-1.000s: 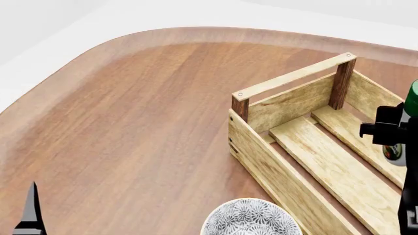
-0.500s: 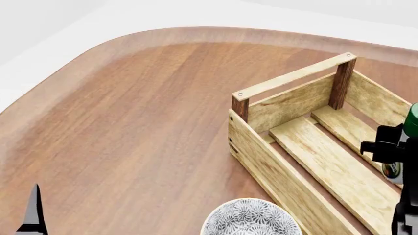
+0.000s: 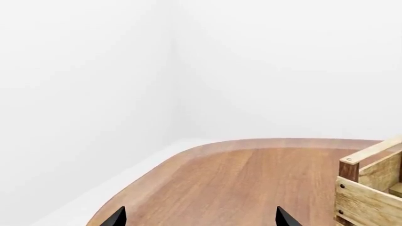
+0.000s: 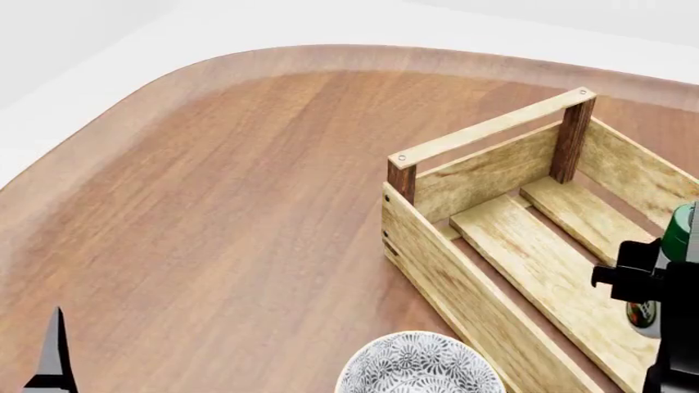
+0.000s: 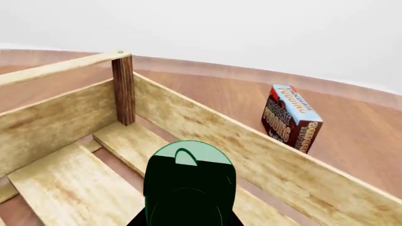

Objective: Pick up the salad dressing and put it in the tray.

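The salad dressing [image 4: 679,237], a slim bottle with a green cap, is held in my right gripper [image 4: 656,286] at the head view's right edge, low inside the tray [image 4: 437,254], a light-wood slatted crate with dark corner posts. In the right wrist view the green cap [image 5: 188,157] fills the foreground over the crate's floor slats [image 5: 56,183]; the bottle's body is dark and hides the jaws. My left gripper [image 4: 49,360] shows only a fingertip at the lower left, open and empty; its two tips [image 3: 116,217] stand wide apart in the left wrist view.
A white-grey floral bowl [image 4: 421,364] sits in front of the crate near the table's front. A red-blue pudding carton [image 5: 290,117] stands on the table beyond the crate's far wall. The wooden table [image 4: 218,205] has a rounded far-left edge.
My right gripper has moved down and toward the front with the bottle, lowering it deeper into the crate. The left gripper has not moved.
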{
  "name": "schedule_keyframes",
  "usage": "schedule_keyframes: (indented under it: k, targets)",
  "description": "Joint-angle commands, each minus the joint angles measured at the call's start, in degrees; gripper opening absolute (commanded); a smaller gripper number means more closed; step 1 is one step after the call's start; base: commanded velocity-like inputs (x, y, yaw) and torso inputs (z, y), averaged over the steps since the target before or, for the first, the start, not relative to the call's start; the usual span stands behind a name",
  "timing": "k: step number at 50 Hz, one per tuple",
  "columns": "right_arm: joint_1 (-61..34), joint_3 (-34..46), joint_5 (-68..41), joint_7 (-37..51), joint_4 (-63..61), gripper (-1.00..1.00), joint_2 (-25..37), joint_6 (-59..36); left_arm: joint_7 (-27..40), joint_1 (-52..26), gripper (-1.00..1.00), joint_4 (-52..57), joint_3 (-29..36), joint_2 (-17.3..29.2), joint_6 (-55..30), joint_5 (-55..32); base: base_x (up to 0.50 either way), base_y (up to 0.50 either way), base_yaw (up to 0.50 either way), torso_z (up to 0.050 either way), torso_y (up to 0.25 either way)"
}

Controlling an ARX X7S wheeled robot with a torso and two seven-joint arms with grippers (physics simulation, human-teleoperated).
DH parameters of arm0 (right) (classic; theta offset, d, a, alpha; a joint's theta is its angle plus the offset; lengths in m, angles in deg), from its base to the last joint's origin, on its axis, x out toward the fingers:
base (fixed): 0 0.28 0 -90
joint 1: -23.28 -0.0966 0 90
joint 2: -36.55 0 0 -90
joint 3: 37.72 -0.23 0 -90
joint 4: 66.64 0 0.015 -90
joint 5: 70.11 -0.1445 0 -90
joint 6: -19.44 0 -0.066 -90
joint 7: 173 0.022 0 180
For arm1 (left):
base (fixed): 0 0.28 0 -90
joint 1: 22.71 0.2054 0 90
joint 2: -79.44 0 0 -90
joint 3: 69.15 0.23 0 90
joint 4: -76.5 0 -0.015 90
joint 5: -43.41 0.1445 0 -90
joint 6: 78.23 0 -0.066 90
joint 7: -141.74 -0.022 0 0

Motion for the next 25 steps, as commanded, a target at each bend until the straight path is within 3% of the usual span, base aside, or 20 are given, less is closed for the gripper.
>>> schedule_keyframes:
  k: [1, 25]
  targets:
    - [0.8, -4.3, 5.4, -1.8, 0.0, -1.0, -2.2, 1.1, -1.0, 0.2, 1.0, 0.0, -1.1, -0.9, 0.6, 1.5, 0.0, 0.0, 0.0, 0.0, 0.0]
    - [3.0, -9.2, 10.2, -1.1, 0.0, -1.0, -3.7, 0.6, -0.2, 0.1, 1.0, 1.1, -1.1, -0.4, -0.2, 1.1, 0.0, 0.0, 0.0, 0.0, 0.0]
